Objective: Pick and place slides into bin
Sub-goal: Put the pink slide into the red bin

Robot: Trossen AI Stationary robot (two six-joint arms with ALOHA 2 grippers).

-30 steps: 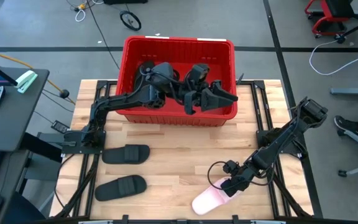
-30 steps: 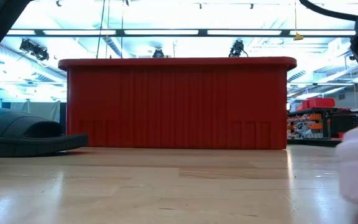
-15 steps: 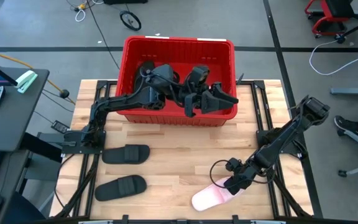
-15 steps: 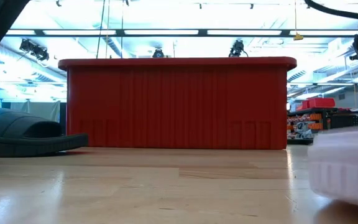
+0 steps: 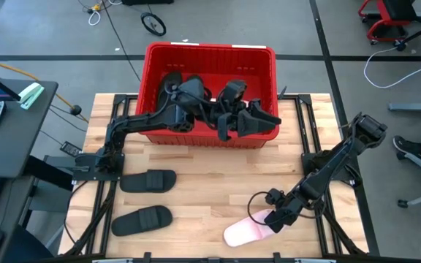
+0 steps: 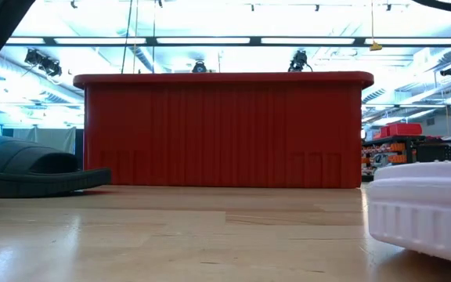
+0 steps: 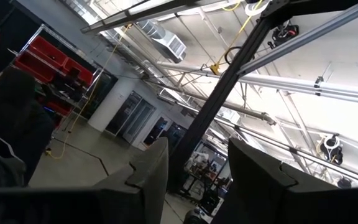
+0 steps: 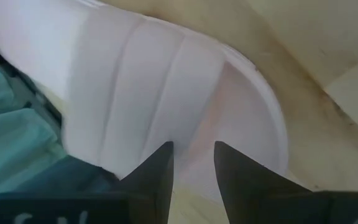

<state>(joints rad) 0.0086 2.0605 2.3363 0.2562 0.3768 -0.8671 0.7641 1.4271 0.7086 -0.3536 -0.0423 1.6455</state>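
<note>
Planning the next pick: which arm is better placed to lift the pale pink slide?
Right: the right gripper is already at the pale pink slide; the left gripper is over the red bin.
</note>
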